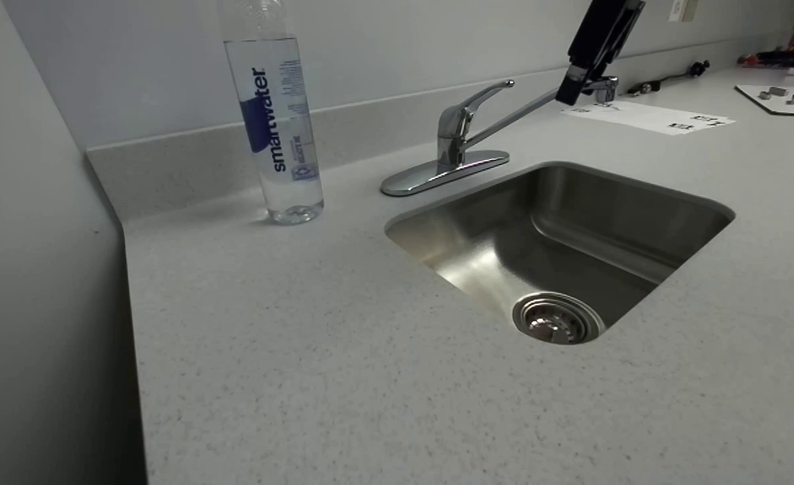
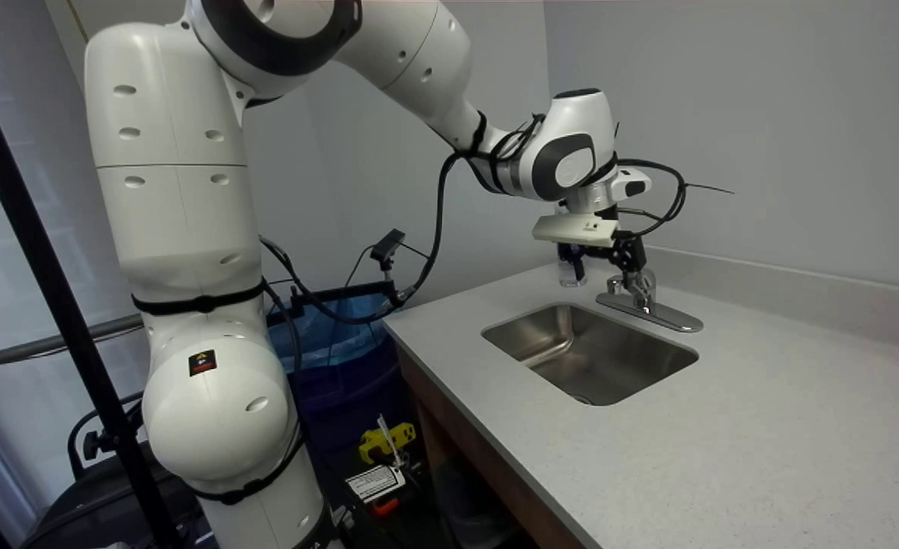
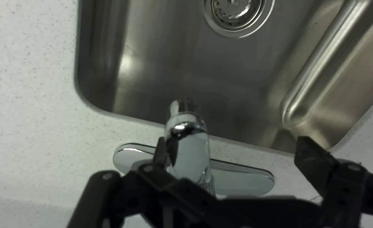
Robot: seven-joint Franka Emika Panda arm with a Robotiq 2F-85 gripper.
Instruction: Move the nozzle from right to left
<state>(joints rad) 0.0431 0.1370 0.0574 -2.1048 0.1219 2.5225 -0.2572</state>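
The nozzle is a long shiny chrome spout (image 1: 512, 122) joined to a chrome base with a lever handle (image 1: 481, 101). In the wrist view the nozzle (image 3: 189, 152) points up the picture, its tip over the sink edge. My gripper (image 3: 233, 145) is open around it. The left finger in that view is right beside the nozzle; whether it touches I cannot tell. The right finger is well apart. In an exterior view a black finger of the gripper (image 1: 575, 87) hides part of the spout. In an exterior view the gripper (image 2: 604, 271) is at the faucet and partly hides it.
A steel sink (image 1: 639, 185) is set in the counter in front of the faucet. A tall water bottle (image 1: 279, 128) stands beside the faucet base (image 1: 430, 176). A wall and low backsplash (image 2: 785, 286) run behind the faucet. A white sheet (image 1: 646, 118) lies farther along the counter.
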